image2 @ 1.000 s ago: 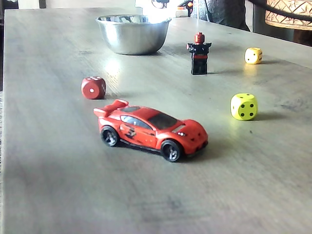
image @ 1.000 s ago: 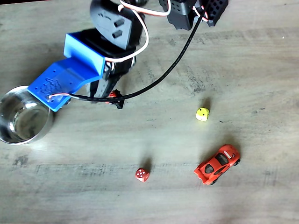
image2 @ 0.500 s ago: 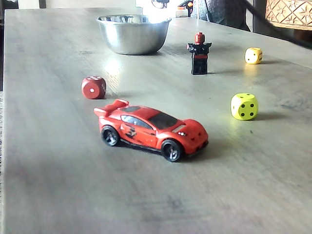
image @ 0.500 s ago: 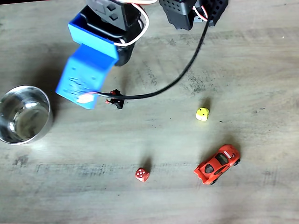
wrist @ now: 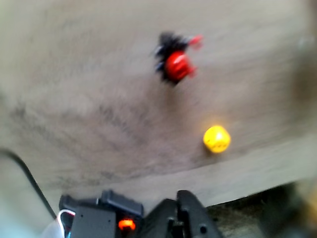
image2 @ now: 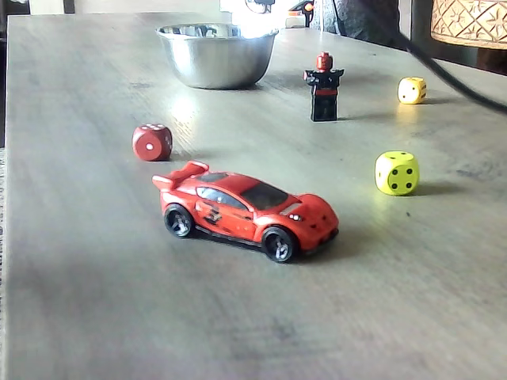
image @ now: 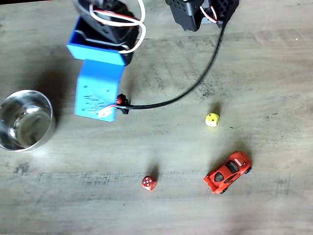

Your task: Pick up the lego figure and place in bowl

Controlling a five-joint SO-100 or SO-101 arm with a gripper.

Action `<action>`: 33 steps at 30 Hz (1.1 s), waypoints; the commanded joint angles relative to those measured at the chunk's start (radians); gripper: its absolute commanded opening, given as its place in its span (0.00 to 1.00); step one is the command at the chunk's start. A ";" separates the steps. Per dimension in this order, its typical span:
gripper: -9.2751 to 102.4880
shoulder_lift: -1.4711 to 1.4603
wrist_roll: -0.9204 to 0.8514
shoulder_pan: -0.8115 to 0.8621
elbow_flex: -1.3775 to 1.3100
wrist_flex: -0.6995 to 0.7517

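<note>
The lego figure (image2: pixel 323 85), black with a red head, stands upright on the table, to the right of the bowl (image2: pixel 215 54) in a fixed view. From above, the figure (image: pixel 122 103) peeks out at the right edge of my arm's blue gripper housing (image: pixel 98 93), which hangs over the table just left of it. That housing hides the fingers. The shiny steel bowl (image: pixel 24 120) sits at the left edge, apart from the arm. In the blurred wrist view the figure (wrist: pixel 174 60) lies near the top centre.
A red toy car (image: pixel 228 172), a red dice (image: pixel 149 183) and a yellow dice (image: pixel 212 119) lie on the wooden table. A paler yellow dice (image2: pixel 411 89) sits right of the figure. A black cable (image: pixel 195 83) trails from the arm's base (image: pixel 200 12).
The blue gripper housing swung away from over the bowl's rim toward the right and now points down beside the figure. The figure, bowl, dice and car stayed put.
</note>
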 commanded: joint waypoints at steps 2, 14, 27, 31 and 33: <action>0.08 -0.074 -0.009 0.015 -0.144 -0.002; 0.08 -0.288 -0.011 0.034 -0.345 -0.002; 0.08 -0.379 -0.011 0.035 -0.368 -0.002; 0.08 -0.397 -0.011 0.028 -0.368 -0.002; 0.08 -0.402 -0.011 0.026 -0.368 -0.002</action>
